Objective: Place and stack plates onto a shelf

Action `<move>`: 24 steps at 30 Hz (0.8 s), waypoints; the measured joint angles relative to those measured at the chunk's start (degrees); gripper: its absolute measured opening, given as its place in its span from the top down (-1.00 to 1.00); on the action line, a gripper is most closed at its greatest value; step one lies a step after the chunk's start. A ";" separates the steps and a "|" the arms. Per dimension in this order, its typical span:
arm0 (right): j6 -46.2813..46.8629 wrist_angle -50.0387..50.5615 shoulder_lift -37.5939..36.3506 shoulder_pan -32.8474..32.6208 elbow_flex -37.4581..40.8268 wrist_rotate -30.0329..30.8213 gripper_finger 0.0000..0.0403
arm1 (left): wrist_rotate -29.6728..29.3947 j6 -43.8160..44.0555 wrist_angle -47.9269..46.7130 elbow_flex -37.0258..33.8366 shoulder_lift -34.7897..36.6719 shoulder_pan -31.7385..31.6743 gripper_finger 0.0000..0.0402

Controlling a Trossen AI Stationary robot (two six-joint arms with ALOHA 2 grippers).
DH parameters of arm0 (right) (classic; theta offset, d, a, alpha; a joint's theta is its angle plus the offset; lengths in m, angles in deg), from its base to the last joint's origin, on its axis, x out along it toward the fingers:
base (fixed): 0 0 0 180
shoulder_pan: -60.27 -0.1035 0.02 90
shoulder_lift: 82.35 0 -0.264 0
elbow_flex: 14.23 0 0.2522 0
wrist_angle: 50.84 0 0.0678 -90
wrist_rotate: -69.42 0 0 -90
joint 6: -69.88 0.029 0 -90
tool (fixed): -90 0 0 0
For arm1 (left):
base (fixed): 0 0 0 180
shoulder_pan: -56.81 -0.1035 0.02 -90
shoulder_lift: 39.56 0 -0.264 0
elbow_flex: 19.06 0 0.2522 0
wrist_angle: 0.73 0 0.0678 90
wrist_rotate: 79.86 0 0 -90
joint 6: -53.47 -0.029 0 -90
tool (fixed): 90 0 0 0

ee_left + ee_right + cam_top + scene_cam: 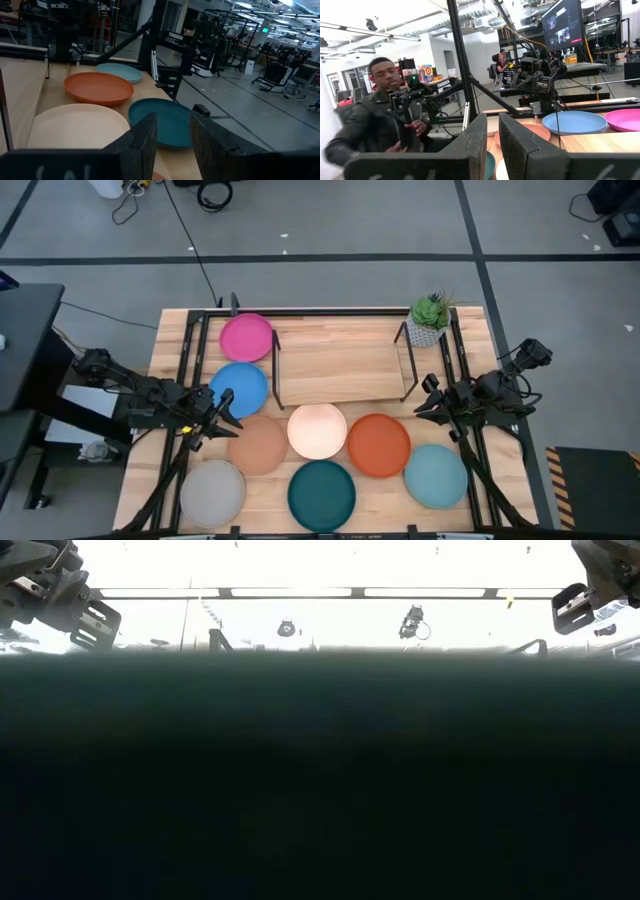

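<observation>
High view first: eight plates lie on the wooden table point(470, 340), none of them on the shelf point(340, 360), whose light board sits bare between its black rods at the far middle. Down the left side run the magenta plate point(246, 337) and, just nearer, the blue plate point(238, 388). Across the middle we have the tan plate point(258, 445), the cream plate point(317, 430) and the orange plate point(378, 445), packed close, rims about touching. Along the near edge sit the grey plate point(212, 492), the dark teal plate point(321, 495) and the pale blue plate point(435, 475). A small potted plant point(430, 318) stands at the shelf's far right corner.

Left gripper point(222, 412) hovers between the blue and tan plates, its fingers spread a little, nothing between them; its wrist view shows a clear gap between the two dark fingers point(145, 142), with cream, orange, teal and pale blue plates lying beyond.

Right gripper point(428, 398) hangs over the table to the right of the shelf's near corner, above the orange plate's far side. Its fingers point(477, 140) stand narrowly apart, also empty. Beyond them, a person point(375, 115) in a dark jacket sits in the room, off the table.
</observation>
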 joint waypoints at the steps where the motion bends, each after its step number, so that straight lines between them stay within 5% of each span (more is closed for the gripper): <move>1: -0.02 0.00 0.01 0.01 0.00 0.00 0.72 | 0.00 0.01 -0.01 0.00 0.00 0.01 0.41; 15: -0.02 -0.01 0.01 -0.01 0.00 0.00 0.72 | -0.14 2.42 1.10 0.00 0.00 -0.01 0.41; 24: -2.71 -3.93 -0.02 0.04 0.00 0.69 0.72 | -7.58 -3.97 9.08 0.07 -0.16 -0.81 0.41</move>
